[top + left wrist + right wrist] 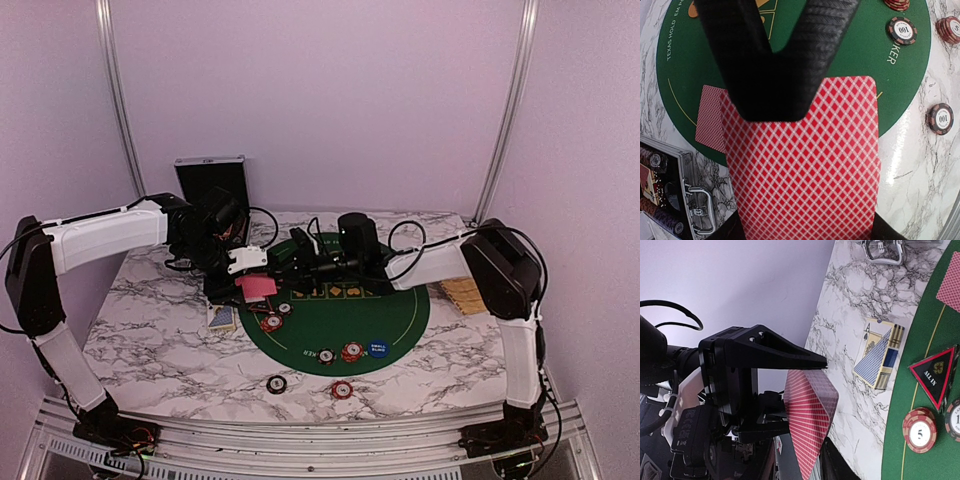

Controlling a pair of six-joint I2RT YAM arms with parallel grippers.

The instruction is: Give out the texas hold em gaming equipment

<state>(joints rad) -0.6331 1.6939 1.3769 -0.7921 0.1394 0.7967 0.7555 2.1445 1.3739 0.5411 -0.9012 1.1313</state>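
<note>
L tool (774, 102) is clenched on a stack of red-backed cards (805, 170). Its black fingers (735, 60) grip the side edges, and the stack sticks out past the tips w/ its diamond-pattern back toward the wrist cam. Seen from the R wrist cam it looks slightly bowed. It's held up off the desk (150, 340), over the left rim of the green mat (405, 320).

Below the tool a single card (707, 120) lies face-down on the mat, partly hidden behind the held stack. On the tool's near side, toward the arm bases, a triangular marker (937, 372) reading ALL IN sits on the mat, w/ a red chip stack (920, 429) marked 5 just beside it. A card pack (880, 352) lies on the marble just off the mat edge, also on the tool's near side. A black case (210, 185), lid up, stands behind the tool.

Further toward the near edge and to the tool's right, a blue disc (378, 349) sits on the mat. A red chip pile (352, 351) and a black 100 chip (901, 30) line up beside it. Off the mat on bare desk are a lone dark chip (276, 384) and a red stack (342, 389).

R tool (300, 257) is just right of the L tool, pointed at it and close to the held stack. Its jaws are slightly parted; can't tell if it touches the stack. A straw basket (465, 295) is well apart from both tools, by the R arm's elbow.
</note>
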